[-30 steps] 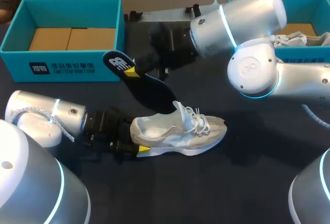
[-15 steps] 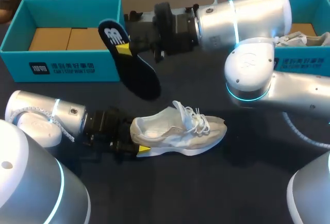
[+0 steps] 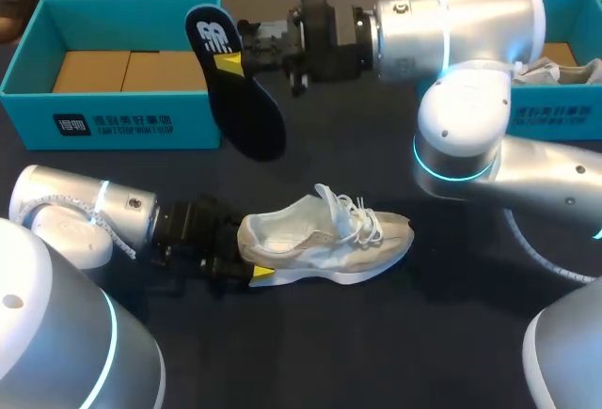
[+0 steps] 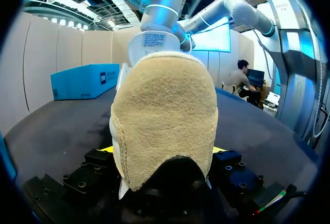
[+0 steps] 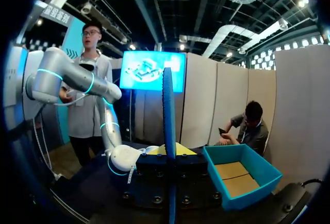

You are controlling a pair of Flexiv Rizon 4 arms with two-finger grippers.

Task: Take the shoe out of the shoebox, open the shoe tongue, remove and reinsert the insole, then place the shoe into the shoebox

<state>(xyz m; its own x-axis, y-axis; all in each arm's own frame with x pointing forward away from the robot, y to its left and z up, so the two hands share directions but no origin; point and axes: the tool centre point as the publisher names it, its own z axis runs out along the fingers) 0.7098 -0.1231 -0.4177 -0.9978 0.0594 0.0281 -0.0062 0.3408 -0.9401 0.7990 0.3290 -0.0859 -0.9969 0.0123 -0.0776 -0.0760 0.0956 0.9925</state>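
Observation:
A white shoe [image 3: 324,238] stands upright on the dark table, toe to the right. My left gripper [image 3: 246,257] is shut on its heel. In the left wrist view the tan heel [image 4: 165,126] fills the space between the yellow tips of the left gripper [image 4: 164,151]. My right gripper [image 3: 235,61] reaches in over the far side and is shut on a dark insole [image 3: 246,108], held in the air on edge, well above and behind the shoe. The right wrist view shows the insole [image 5: 168,110] edge-on, a thin upright strip rising from the right gripper [image 5: 169,153].
A teal shoebox [image 3: 122,125] with brown cardboard inside stands at the far left, just behind the hanging insole. A second teal box [image 3: 555,117] at the far right holds another pale shoe [image 3: 555,72]. My right arm's elbow [image 3: 461,132] hangs over the table's right half.
My right gripper has carried the insole up and back, away from the shoe toward the far left box. The left arm and the shoe have stayed put.

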